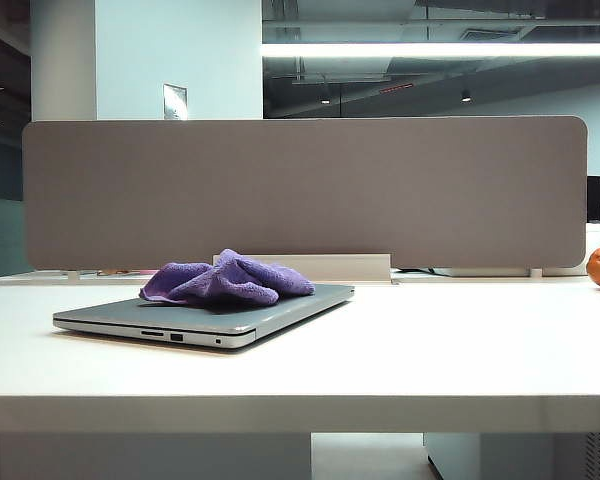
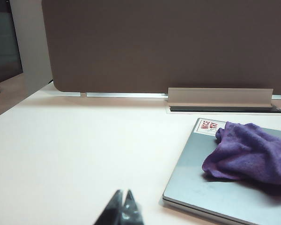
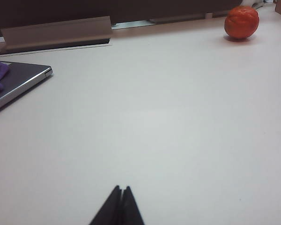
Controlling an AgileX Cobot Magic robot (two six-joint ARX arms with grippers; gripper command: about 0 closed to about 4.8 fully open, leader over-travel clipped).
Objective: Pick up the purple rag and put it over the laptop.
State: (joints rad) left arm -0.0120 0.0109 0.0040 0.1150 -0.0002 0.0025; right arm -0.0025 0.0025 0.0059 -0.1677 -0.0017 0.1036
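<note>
The left gripper (image 2: 122,208) has its two dark fingers pressed together on nothing, well above bare table just off the near corner of the thin silver-grey laptop (image 2: 210,187). The right gripper (image 3: 121,206) is likewise closed and empty, over open tabletop well apart from the laptop's edge (image 3: 18,84). Neither arm shows in the exterior view.

The fuzzy lavender-purple microfibre rag (image 1: 225,280) lies in a crumpled heap on the closed lid (image 1: 280,305), bunched toward the back and one side. Much of the lid stays bare, including the corner with a red-and-white sticker (image 2: 209,126). By my reading the rag is on the laptop but not spread over it, so the placing looks done only loosely.

The risks from here are small. If a gripper returned to flatten the cloth, closed fingers could drag the heap off the smooth lid or nudge the laptop along the white table (image 1: 430,350). The far edge of the rag is hard to judge from these angles; it may overhang the lid's back edge slightly, where a light brush could tip it off. The round orange fruit (image 3: 241,22) sits far to the right, out of harm's way.
</note>
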